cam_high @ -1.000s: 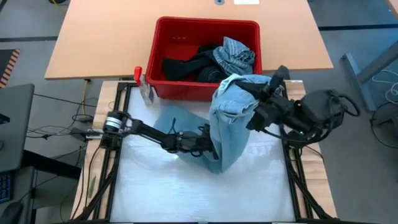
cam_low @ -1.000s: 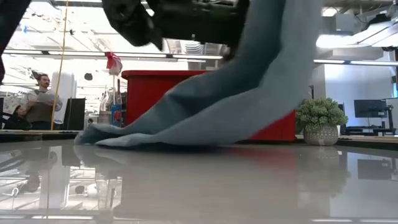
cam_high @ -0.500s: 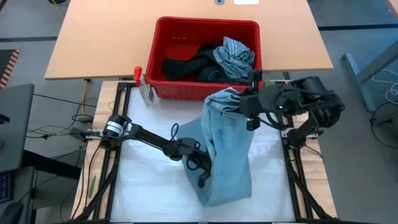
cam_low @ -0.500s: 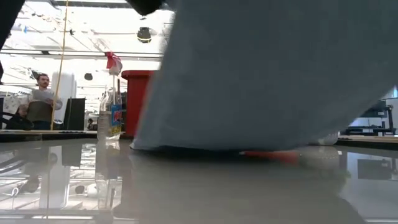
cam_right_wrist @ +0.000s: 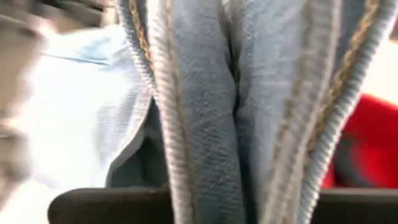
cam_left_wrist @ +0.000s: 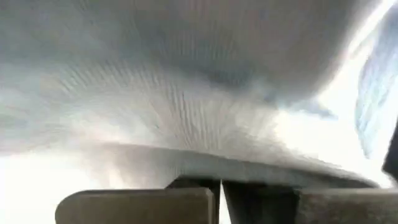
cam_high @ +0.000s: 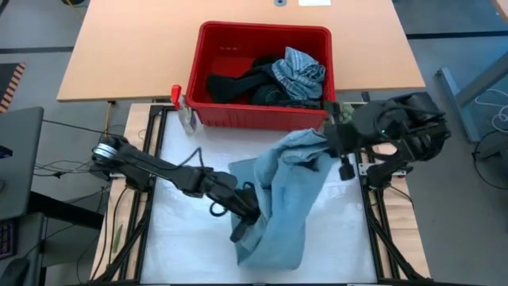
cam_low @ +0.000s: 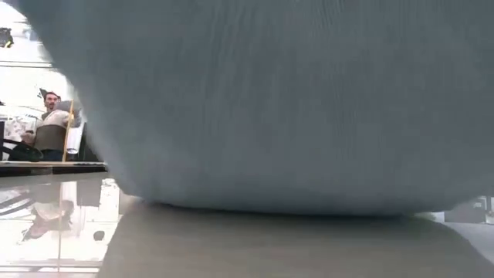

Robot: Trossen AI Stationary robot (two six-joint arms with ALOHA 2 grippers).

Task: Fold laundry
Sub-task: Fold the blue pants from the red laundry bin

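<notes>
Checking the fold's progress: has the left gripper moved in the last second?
Yes. In the high view the left gripper, shut on the light blue garment, has drawn away from the red basket toward the table's near edge.

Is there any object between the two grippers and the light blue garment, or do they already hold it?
Nothing visible stands between them. The left gripper is shut on the light blue garment near its lower end, over the white table. The right gripper is shut on its upper end, near the red basket.

Two light blue garments (cam_high: 282,202), one red basket (cam_high: 213,71), two tools, one person (cam_low: 52,127).
</notes>
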